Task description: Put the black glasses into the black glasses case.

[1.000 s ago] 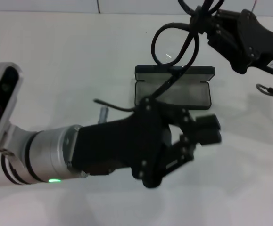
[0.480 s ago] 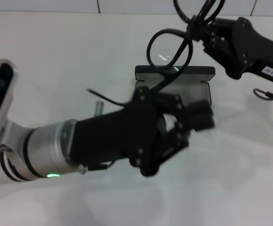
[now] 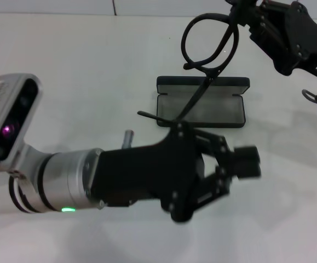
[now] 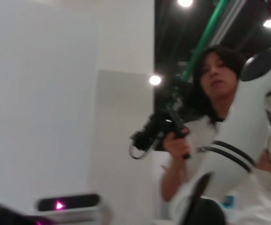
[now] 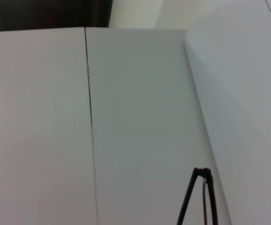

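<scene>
The black glasses (image 3: 225,46) hang in the air at the top of the head view, over the table. My right gripper (image 3: 238,12) is shut on them at the frame's top. One long temple arm (image 3: 195,99) slants down across the open black glasses case (image 3: 224,84), its tip reaching past the case's left end. The case lies open on the white table, with its grey lining showing. My left gripper (image 3: 246,162) hovers in front of the case, shut on a small black thing. A thin piece of the glasses (image 5: 191,199) shows in the right wrist view.
The white table (image 3: 81,66) spreads around the case. My left arm's silver forearm (image 3: 59,178) crosses the front left. A cable ring (image 3: 311,97) hangs below the right arm. The left wrist view shows a person (image 4: 210,93) and a white robot limb (image 4: 247,136).
My left gripper has barely moved. My right gripper has carried the glasses slightly right and farther back.
</scene>
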You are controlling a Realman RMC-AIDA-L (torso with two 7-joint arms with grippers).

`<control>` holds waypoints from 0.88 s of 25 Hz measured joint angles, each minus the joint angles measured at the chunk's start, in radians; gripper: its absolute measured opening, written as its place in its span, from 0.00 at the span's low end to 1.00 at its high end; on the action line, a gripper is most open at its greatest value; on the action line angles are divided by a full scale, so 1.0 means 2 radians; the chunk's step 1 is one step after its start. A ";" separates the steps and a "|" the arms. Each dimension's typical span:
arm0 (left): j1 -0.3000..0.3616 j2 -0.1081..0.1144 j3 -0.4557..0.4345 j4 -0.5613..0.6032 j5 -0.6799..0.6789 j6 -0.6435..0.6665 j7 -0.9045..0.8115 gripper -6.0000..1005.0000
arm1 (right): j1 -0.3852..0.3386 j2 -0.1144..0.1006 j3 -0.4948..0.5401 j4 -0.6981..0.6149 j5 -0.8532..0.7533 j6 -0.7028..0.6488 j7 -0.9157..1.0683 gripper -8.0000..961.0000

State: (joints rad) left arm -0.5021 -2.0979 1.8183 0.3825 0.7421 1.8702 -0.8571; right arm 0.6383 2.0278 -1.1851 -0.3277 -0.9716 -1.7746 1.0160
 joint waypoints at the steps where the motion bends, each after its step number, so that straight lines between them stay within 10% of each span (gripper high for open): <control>1: 0.000 0.000 0.000 0.000 0.000 0.000 0.000 0.10 | 0.000 0.000 0.000 0.001 0.001 -0.004 0.000 0.06; 22: 0.003 -0.002 0.000 -0.021 -0.071 -0.011 0.006 0.10 | 0.005 0.000 -0.056 -0.002 -0.001 0.028 -0.007 0.06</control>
State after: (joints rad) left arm -0.4969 -2.1016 1.8177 0.3412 0.6003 1.8476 -0.8451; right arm 0.6475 2.0279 -1.2965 -0.3326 -0.9734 -1.7187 1.0017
